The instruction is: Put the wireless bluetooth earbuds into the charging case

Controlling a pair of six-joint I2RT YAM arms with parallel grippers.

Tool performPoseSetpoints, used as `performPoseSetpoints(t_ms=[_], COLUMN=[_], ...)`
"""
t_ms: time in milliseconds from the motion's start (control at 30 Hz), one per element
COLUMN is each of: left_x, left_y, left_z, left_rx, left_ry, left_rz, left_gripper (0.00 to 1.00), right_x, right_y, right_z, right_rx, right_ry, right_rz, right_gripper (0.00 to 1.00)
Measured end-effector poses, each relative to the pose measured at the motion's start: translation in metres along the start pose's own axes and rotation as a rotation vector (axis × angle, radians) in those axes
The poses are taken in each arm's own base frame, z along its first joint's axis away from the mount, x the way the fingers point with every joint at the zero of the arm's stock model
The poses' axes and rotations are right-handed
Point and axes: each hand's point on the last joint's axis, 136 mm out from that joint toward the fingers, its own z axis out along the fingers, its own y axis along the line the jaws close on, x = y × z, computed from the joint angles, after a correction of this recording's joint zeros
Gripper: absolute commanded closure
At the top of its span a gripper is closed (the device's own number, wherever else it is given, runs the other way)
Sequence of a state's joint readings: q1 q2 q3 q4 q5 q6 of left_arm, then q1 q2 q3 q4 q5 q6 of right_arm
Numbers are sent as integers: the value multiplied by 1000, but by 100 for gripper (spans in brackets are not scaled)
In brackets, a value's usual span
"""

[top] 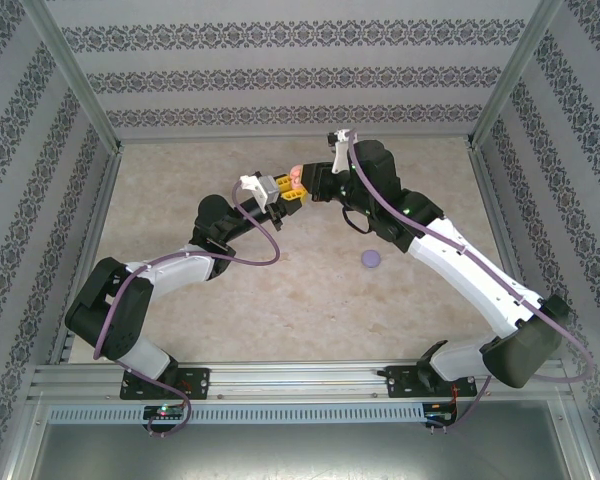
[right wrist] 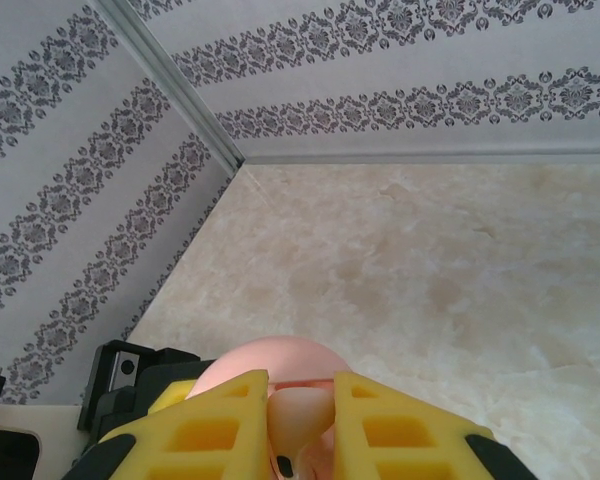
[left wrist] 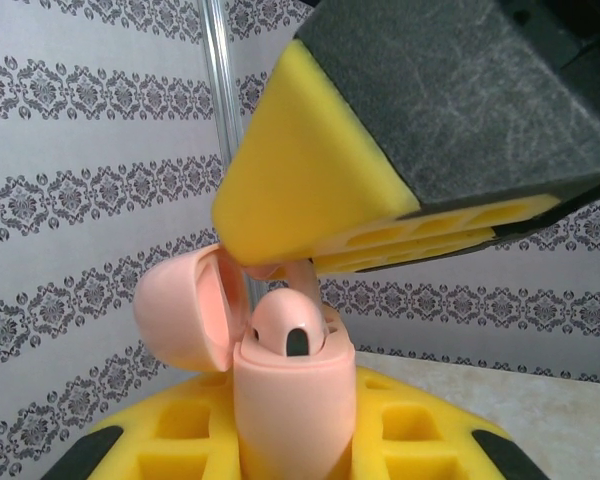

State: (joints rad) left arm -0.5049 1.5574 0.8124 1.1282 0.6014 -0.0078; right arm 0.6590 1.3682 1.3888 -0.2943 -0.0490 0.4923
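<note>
Marbled beige surface, patterned walls behind. Left fingers are clamped on the open pink charging case, with one pink earbud seated inside. Right fingers, barely apart, pinch a second pink earbud just above it.

Smooth matt pink plastic charging case, smooth earbud, matt stone-look table

Standing here, I am reading nothing: the patterned walls are showing only ornament, no letters or numbers.
</note>
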Motion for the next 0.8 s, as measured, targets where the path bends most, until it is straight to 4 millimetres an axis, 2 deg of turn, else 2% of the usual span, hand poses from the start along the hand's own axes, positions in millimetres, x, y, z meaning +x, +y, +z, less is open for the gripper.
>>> performPoseSetpoints(t_ms=[333, 367, 500, 567, 667, 800], left_x=[1, 1, 0, -1, -7, -10], left_y=[0, 0, 0, 0, 1, -2], left_z=[0, 0, 0, 1, 2, 4], left_rx=[1, 1, 1, 1, 1, 9], left_ry=[3, 4, 2, -2, -15, -25], left_rz=[-2, -2, -1, 1, 9, 12], left_gripper=[100, 100, 100, 100, 100, 100], right_x=[6, 6, 5, 2, -8, -40], right_y=[-2, -2, -5, -10, -16, -29], right_z=[1, 1, 1, 0, -5, -32], right_rx=[1, 1, 12, 24, 18, 8], right_ry=[13, 13, 12, 9, -9, -93], right_rz=[-29, -28, -26, -13, 32, 104], right_gripper=[80, 77, 44, 35, 28, 25])
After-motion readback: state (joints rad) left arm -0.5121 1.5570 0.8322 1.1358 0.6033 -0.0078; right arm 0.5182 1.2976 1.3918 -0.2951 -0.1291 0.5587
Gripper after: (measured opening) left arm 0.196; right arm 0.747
